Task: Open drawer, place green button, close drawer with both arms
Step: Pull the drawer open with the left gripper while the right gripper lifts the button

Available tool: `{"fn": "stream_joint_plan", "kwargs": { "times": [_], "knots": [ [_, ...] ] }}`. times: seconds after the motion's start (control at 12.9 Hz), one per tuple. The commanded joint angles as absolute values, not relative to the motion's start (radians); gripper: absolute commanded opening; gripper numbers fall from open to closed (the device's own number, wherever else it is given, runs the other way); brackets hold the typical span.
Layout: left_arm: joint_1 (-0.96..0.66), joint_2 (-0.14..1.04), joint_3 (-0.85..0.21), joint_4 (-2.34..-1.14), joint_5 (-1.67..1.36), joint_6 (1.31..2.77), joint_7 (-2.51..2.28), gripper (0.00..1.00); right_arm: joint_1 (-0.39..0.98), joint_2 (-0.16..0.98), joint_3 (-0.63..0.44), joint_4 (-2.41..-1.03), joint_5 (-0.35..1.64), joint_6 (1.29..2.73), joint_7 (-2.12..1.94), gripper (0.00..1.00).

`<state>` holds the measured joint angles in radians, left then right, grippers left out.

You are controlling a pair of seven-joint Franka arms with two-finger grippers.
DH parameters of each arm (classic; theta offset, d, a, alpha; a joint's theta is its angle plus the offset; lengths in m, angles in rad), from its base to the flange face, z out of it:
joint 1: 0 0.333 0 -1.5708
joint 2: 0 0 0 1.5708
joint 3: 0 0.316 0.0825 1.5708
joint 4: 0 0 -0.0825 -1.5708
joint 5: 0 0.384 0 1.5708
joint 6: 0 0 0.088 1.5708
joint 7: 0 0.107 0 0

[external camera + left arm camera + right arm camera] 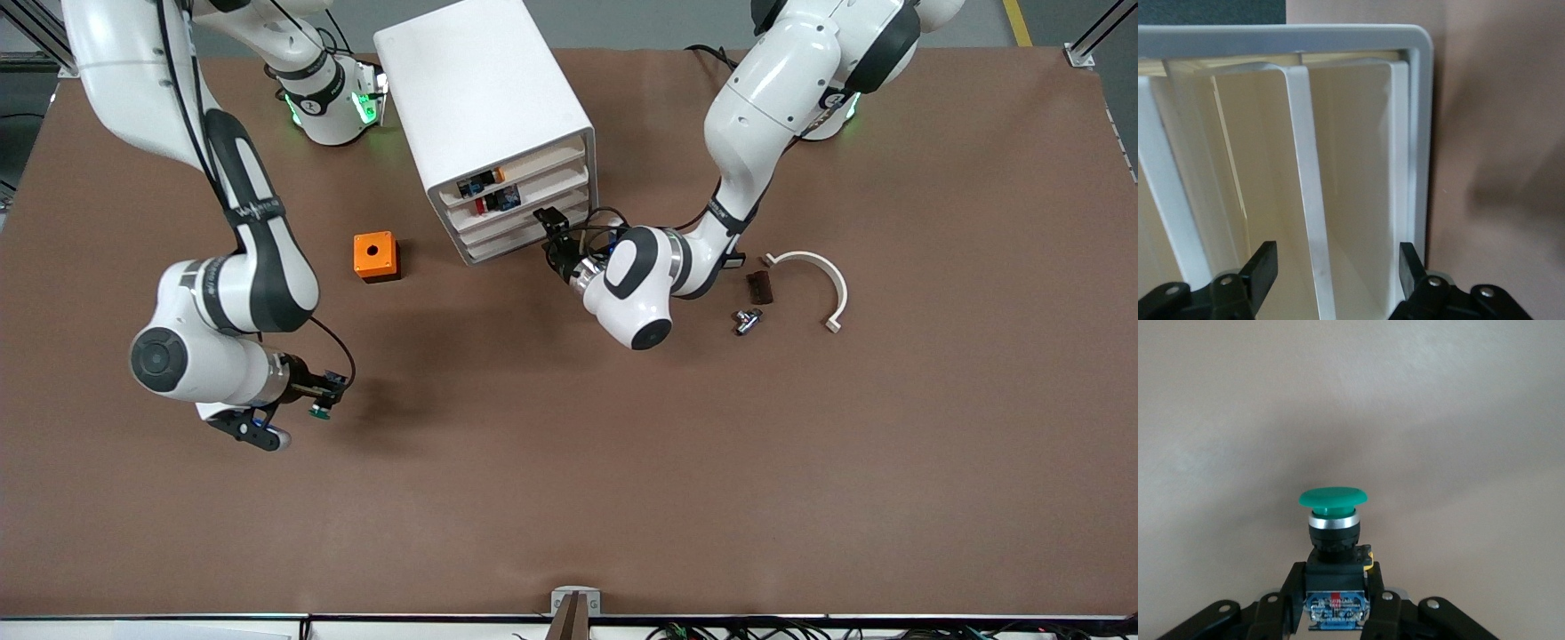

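My right gripper (1333, 603) clamps the button (1333, 520) above bare table near the orange box (376, 256), while my left gripper (1337, 270), fingers wide apart, sits at the drawer (526, 229) front, not yet pulled out; opening, placing and closing remain.

The button (1333, 543) is clamped by its dark body in the right claw (1335, 603), green cap outward, above the bare worktop (1351, 400).
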<state>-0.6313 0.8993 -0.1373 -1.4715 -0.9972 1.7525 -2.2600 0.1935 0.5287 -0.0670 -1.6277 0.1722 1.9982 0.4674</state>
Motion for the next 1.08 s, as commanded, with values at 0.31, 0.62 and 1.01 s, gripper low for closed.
{"fn": "stream_joint_plan", "kwargs": {
  "times": [0.31, 0.62, 1.01],
  "knots": [
    [-0.641, 0.907, -0.133, -1.465, -1.019, 1.712, -2.278, 0.08, 0.267, 0.358, -0.061, -1.548, 0.176, 1.685, 0.900, 0.00],
    [-0.624, 0.907, -0.130, -1.460, -1.028, 1.712, -2.272, 0.00, 0.322, 0.261, -0.061, -1.549, 0.178, 1.603, 1.101, 0.00],
    [-0.505, 0.913, -0.121, -1.422, -1.025, 1.716, -2.165, 0.01, 0.471, 0.247, -0.061, -1.555, 0.167, 1.606, 1.448, 0.00]
  ]
}}
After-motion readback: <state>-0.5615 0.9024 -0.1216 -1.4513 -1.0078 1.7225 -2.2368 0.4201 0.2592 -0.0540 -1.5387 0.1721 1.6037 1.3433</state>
